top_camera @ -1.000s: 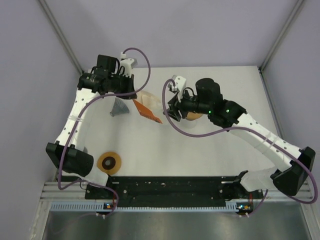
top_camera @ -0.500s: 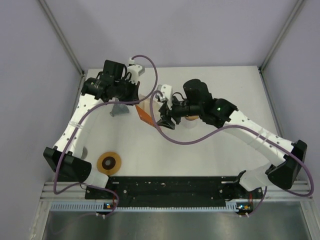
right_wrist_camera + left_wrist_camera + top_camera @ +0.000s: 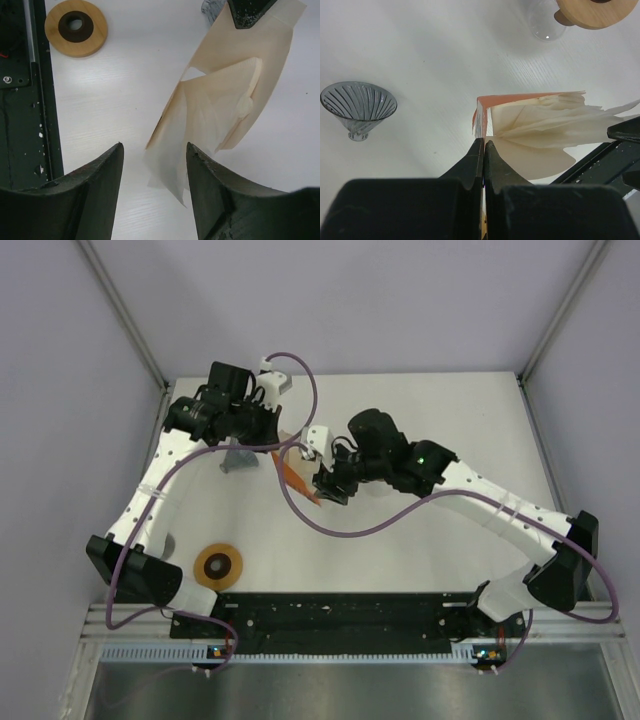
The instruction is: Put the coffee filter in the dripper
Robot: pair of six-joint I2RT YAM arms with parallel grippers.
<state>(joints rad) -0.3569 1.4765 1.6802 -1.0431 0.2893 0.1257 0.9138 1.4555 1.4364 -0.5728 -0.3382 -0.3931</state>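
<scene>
**Two hands at one sleeve of filters**

One hand does the holding. The left hand [image 3: 483, 146] is pinched tight on the edge of an orange sleeve [image 3: 520, 98] and holds it above the worktop [image 3: 420, 45]. The sleeve's open side faces the other arm. The paper filters [image 3: 545, 127] fan out of the sleeve in creased, cream-coloured layers. All of them are at the sleeve, in the air and apart from the dripper.

The dripper [image 3: 359, 106] is a ribbed cone of clear glass. It lies on its side on the worktop. In the left wrist view it sits to the left of the sleeve.

The right hand [image 3: 152, 162] is spread open. In its own camera its two dark fingers [image 3: 95, 180] stand either side of the lowest corner of the fanned paper. Whether either finger touches the paper cannot be told. From above, this hand sits just beside the sleeve's lower end, near the middle of the worktop.

A wooden ring [image 3: 76, 27] with a dark hole lies flat near the front of the worktop, beside the black rail [image 3: 20, 100] and well apart from the filters. At the top edge of the left wrist view there is a wooden disc [image 3: 592, 11] with a clear glass piece [image 3: 547, 25] next to it. Both are cropped too far to tell more.
</scene>
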